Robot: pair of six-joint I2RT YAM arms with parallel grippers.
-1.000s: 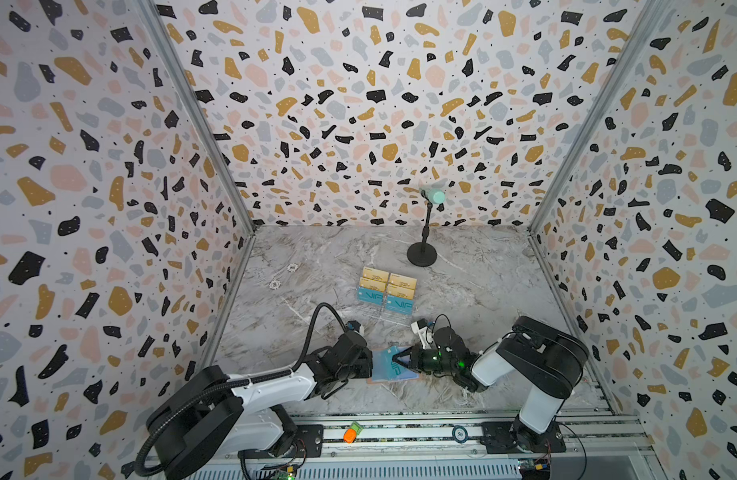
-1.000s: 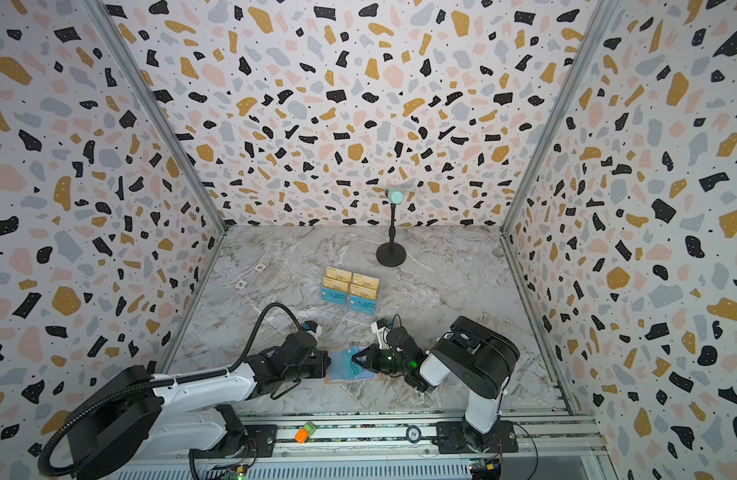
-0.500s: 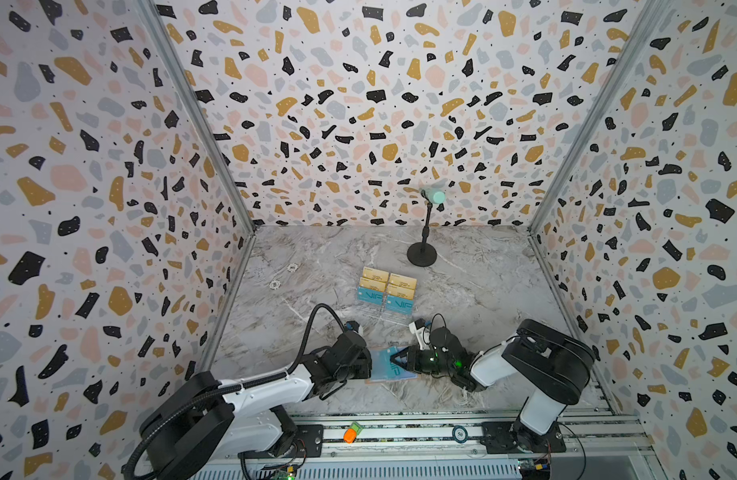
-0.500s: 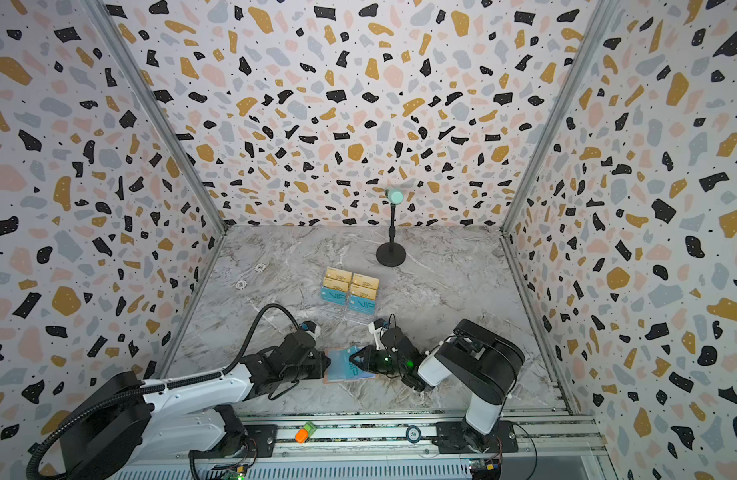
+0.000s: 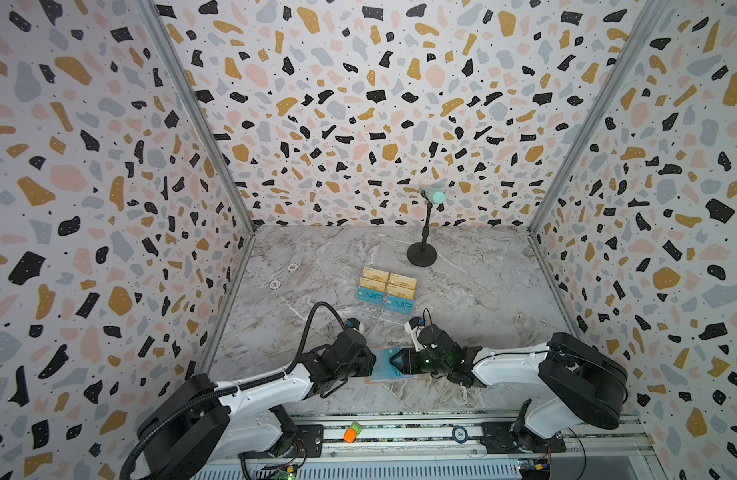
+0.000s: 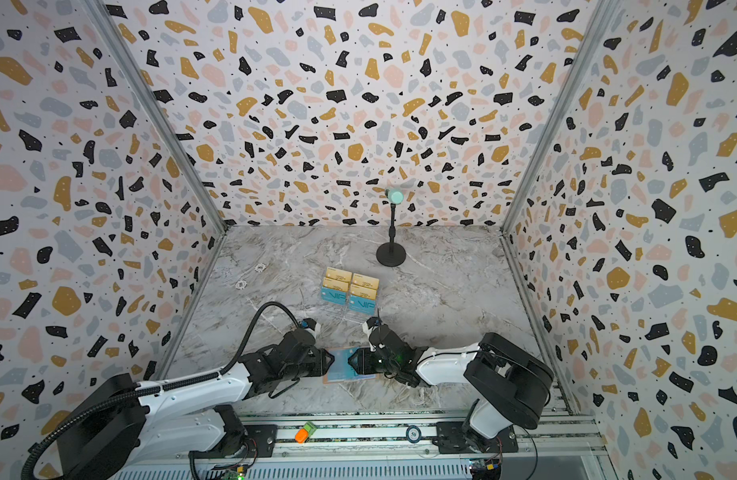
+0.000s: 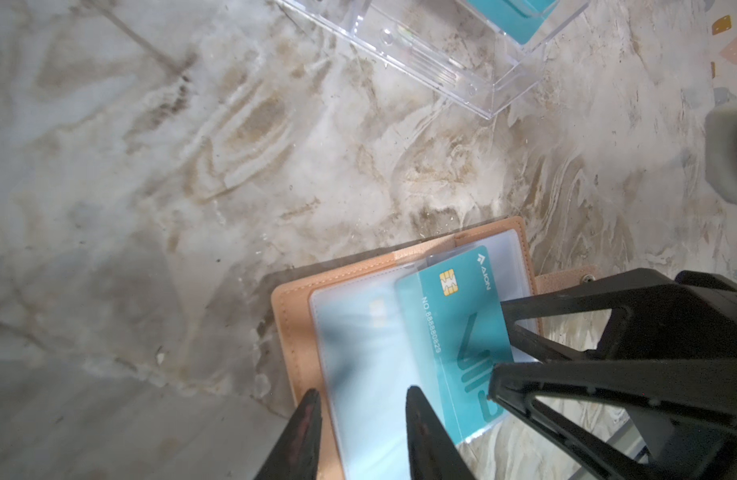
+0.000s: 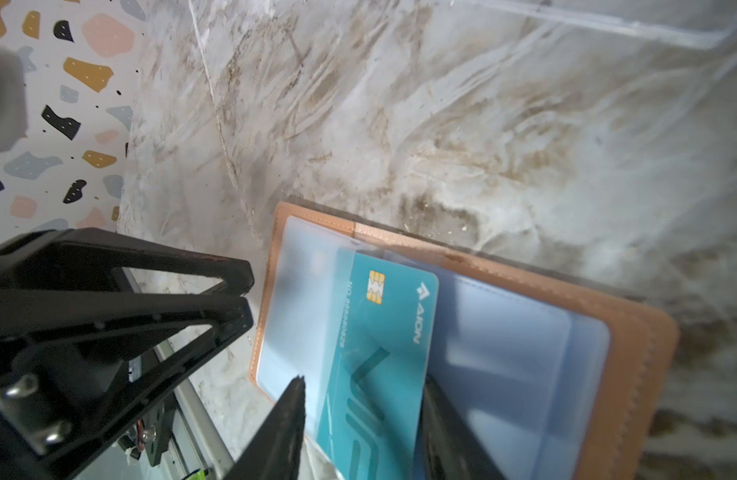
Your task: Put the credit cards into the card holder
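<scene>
- Counter (image 5: pixel 483 291): marbled and smooth. Risk: nothing pins the holder, so a sideways push would probably slide it.
- Left gripper (image 7: pixel 362 419): jaws apart, holding nothing, with the tips over the holder's near sleeve (image 7: pixel 358 353). Risk: closing here could pinch the clear film and drag or lift the holder.
- Right gripper (image 8: pixel 364 415): jaws apart, one on each side of the card's outer end, not clamping it. Risk: pushing while the card sits askew could jam a corner against the sleeve seam or bow the card.
- Rack (image 5: pixel 385 297): clear acrylic, standing behind the holder. It carries more cards (image 6: pixel 350 289), gold and teal. Risk: the right arm's wrist sits near its front edge, so a careless rise could knock it.
- Holder (image 7: pixel 292 332): salmon, lying open at the front of the counter between the two grippers. Risk: a page may flip shut if its film is snagged.
- Card (image 8: pixel 383 324): teal, marked VIP, partway under a sleeve. It is tilted, and its outer end lies over the holder's other page. Risk: it is not seated, so it could slip out once the holder is disturbed.
</scene>
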